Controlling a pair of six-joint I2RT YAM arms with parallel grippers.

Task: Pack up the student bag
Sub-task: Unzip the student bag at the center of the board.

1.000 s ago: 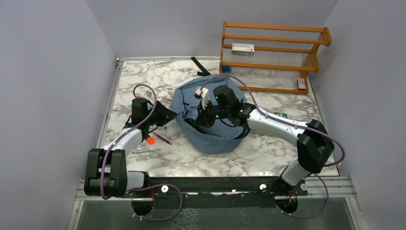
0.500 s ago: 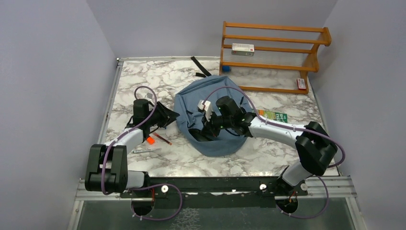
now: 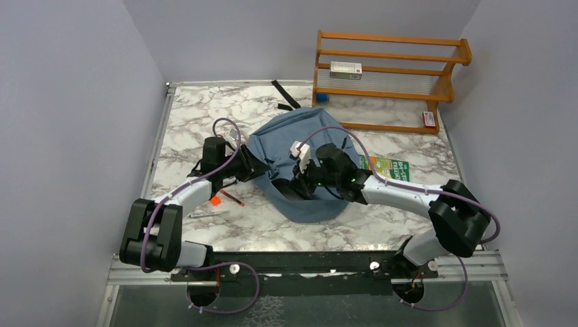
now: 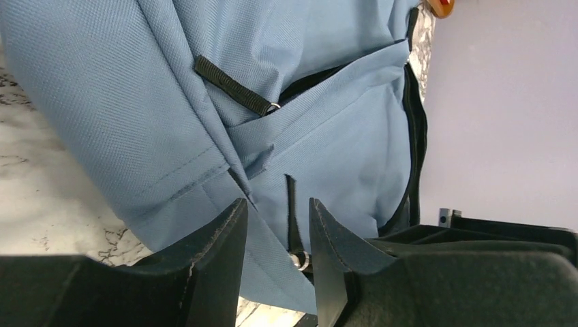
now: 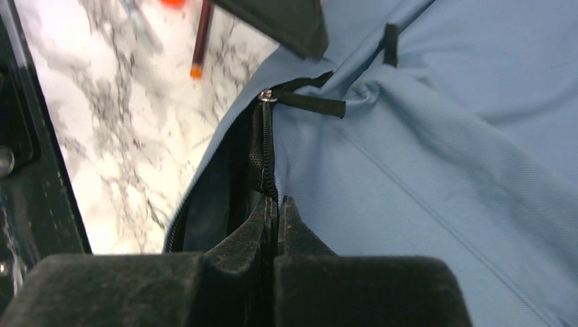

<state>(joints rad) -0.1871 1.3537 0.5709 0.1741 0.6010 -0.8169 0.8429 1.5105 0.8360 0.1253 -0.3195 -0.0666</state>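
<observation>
Right gripper (image 5: pixel 276 204) clamps the zipper edge (image 5: pixel 263 150) of the bag (image 5: pixel 443 136), probably to open it. Left gripper (image 4: pixel 276 203) has its jaws apart around a strap (image 4: pixel 292 225).

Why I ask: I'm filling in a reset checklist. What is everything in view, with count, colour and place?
student bag: 1, dusty blue with black trim, table centre, zipper partly open
book: 1, green, flat on the table right of the bag
rack: 1, orange-brown wood, far right corner
upper box: 1, white and red, on a rack shelf
lower box: 1, red and white, at the rack's right foot
pen: 1, dark red, left of the bag
orange item: 1, beside the pen, too small to identify
table: 1, white-grey marble
left hand: 1, black, open, at the bag's left edge
right hand: 1, black, shut on the bag's zipper edge
</observation>
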